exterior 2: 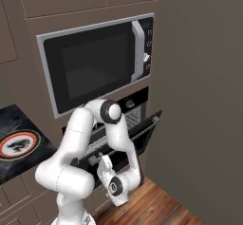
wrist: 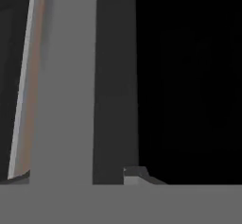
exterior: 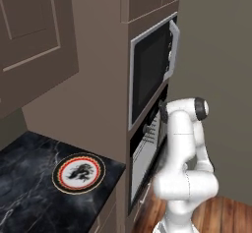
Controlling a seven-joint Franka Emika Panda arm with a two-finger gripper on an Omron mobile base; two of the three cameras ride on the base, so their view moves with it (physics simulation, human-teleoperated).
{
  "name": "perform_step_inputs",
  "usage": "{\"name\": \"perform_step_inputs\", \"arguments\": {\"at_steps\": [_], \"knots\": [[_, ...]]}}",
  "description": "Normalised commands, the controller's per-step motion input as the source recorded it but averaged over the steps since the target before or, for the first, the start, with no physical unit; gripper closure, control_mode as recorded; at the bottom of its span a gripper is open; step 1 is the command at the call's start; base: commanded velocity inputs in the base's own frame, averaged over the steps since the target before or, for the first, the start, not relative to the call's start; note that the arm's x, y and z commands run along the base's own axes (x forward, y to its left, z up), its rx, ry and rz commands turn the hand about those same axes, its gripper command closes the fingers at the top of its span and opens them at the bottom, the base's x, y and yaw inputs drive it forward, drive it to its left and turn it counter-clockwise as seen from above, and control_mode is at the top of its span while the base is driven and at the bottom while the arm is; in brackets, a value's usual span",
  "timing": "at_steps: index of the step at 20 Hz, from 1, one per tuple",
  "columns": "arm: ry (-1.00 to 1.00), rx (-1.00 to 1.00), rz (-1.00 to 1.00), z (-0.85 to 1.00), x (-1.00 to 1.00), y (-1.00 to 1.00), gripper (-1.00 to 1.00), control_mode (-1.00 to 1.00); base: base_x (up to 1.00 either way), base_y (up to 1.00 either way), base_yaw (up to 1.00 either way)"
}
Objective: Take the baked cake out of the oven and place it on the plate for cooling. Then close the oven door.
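Fingertip detail is scarce: in the hand view one small grey tip (wrist: 136, 175) rises at the bottom edge against near-black, beside a broad grey upright band, and its partner cannot be made out. Whether the fingers are spread or closed cannot be told from any view.

In the right base view the gripper (exterior 2: 105, 164) sits low, pointing up at the underside of the oven door (exterior 2: 142, 131). The door hangs partly lowered, its far edge tilted out from the cabinet front. Contact between hand and door cannot be confirmed.

The oven (exterior: 147, 151) sits below the silver-framed microwave (exterior 2: 97, 62). The oven's knobs and wire racks are partly visible past the arm. The baked cake cannot be picked out; it is presumably on a rack inside the dark cavity.

The plate (exterior: 78, 172) lies flat on the black marble counter (exterior: 29, 178), to the left of the oven column, with nothing on it.

Judged step: door opening, not yet complete; retrieval has not begun. The next move calls for bringing the door fully down, then withdrawing the hand from beneath it and re-entering above it, level with the rack. Finger spacing should be verified before reaching for so small an item.
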Motion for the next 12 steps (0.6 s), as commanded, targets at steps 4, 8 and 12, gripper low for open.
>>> {"name": "perform_step_inputs", "arguments": {"at_steps": [4,8,12], "knots": [[0.33,-0.09,0.00,-0.50,0.06,-1.00,1.00,-1.00,0.00,0.00,0.00],[0.30,-0.13,0.00,-0.22,0.05,-0.96,-1.00,-1.00,0.00,0.00,0.00],[0.27,-0.18,0.00,0.11,0.21,-0.77,-1.00,-1.00,0.00,0.00,0.00]]}}
